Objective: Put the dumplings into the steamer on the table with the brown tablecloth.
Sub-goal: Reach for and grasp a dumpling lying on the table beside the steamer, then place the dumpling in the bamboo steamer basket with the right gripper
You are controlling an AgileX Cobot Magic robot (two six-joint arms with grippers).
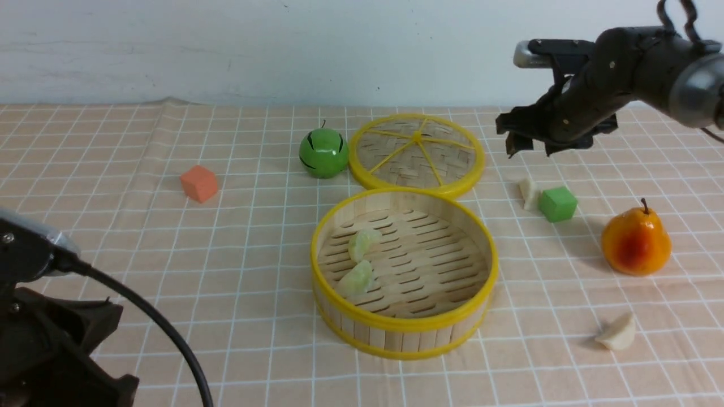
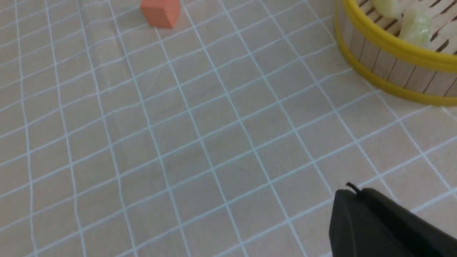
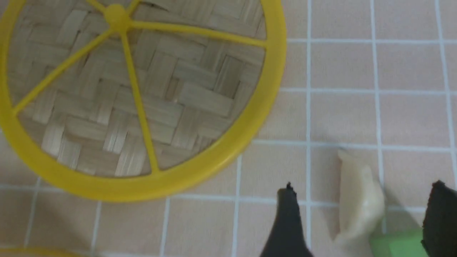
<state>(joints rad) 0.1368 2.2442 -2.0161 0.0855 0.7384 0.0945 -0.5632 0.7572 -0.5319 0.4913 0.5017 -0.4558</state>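
Note:
The steamer (image 1: 404,333) stands mid-table on the brown tablecloth (image 1: 113,254) and holds two greenish dumplings (image 1: 362,243) (image 1: 356,279); both also show in the left wrist view (image 2: 414,25). One white dumpling (image 1: 529,193) leans against a green cube (image 1: 557,203); another white dumpling (image 1: 617,332) lies at the front right. My right gripper (image 1: 526,144) is open and empty, hovering above the first white dumpling, which lies between its fingers in the right wrist view (image 3: 358,200). My left gripper (image 2: 351,194) is shut and empty at the front left.
The flat woven lid (image 1: 417,150) lies behind the steamer, with a green toy watermelon to its left. An orange cube (image 1: 199,183) sits at left. An orange pear (image 1: 636,242) stands at right, near the green cube.

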